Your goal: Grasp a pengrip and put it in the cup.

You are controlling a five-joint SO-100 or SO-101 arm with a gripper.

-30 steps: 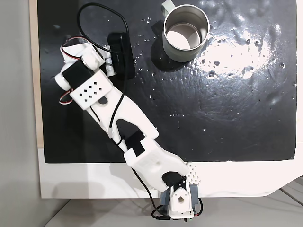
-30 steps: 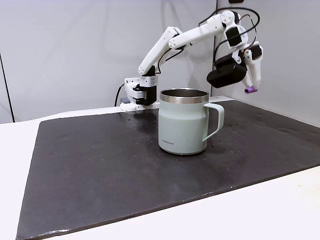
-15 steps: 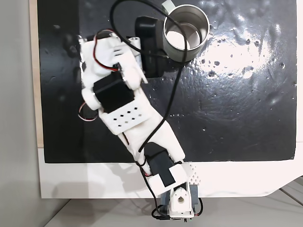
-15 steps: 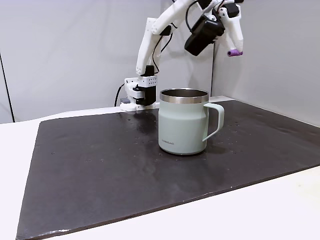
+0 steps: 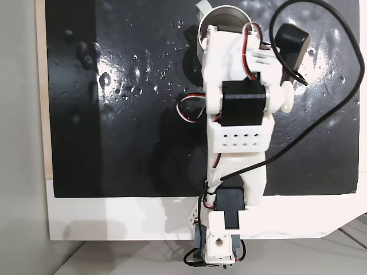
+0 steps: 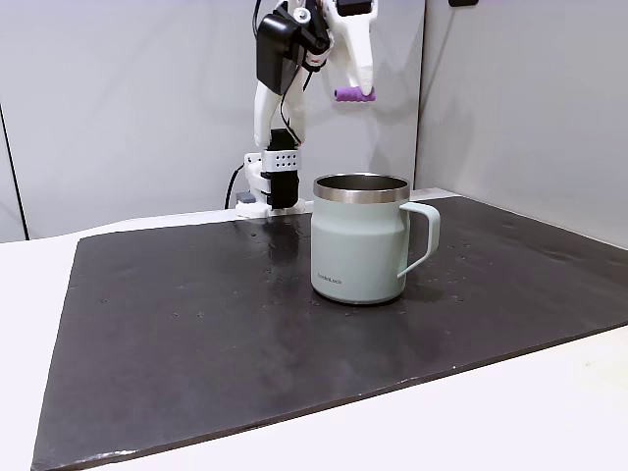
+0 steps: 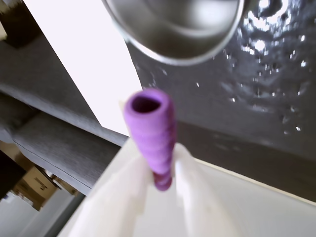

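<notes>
Wrist view: one cup (image 7: 177, 29) lies beyond the fingertips, at the top of the frame; only part of its metal rim and inside wall shows, with nothing visible on that part. The two pale fingers (image 7: 190, 182) are nearly closed, pinching the single purple pengrip (image 7: 152, 133), which sticks out past their tips with its open end toward the camera. The dark wet mat (image 7: 256, 98) lies under the cup.

Fixed view from the side: the gripper (image 6: 359, 86) hangs high above the cup (image 6: 361, 240), its fingers pointing down and clamped on the pengrip (image 6: 352, 94), which lies crosswise at their tips. The cup stands upright on the mat (image 6: 196, 334), handle to the right; its contents cannot be seen.

Fixed view from above: the arm (image 5: 238, 109) covers most of the cup (image 5: 226, 12); its handle and part of its rim and inside show beyond the arm.
</notes>
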